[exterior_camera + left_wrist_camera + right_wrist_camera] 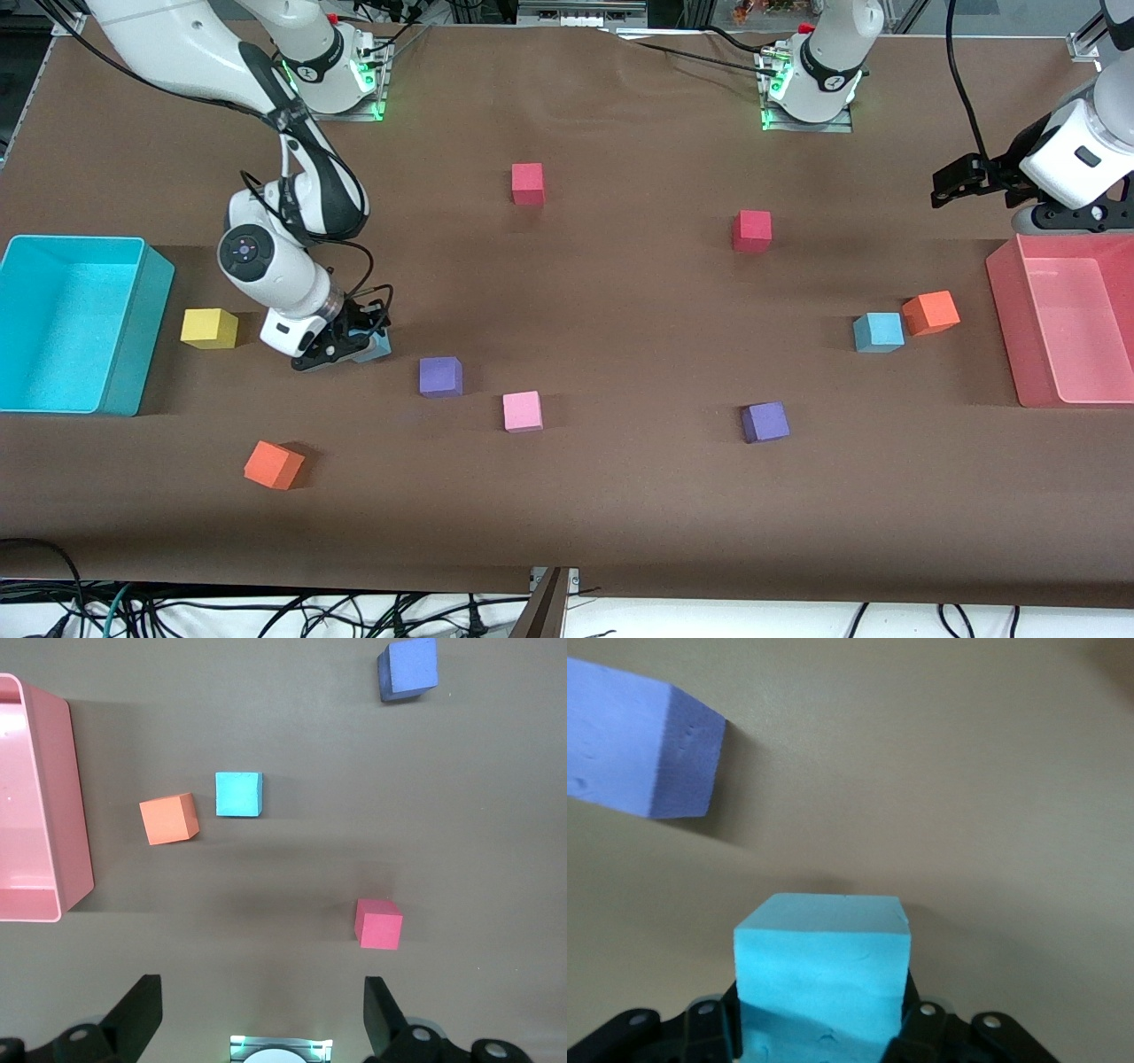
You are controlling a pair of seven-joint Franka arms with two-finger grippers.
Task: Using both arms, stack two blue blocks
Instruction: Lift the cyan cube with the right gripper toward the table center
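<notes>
Little blocks sit on the brown surface point(620, 496). The right gripper point(341, 347) fingers squeeze a blue block point(822, 979). The left gripper point(961, 182) fingers are spread wide.

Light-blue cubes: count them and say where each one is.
2. One blue block sits between the right gripper's fingers, near a purple cube. The other blue block lies beside an orange cube near the pink bin.
</notes>
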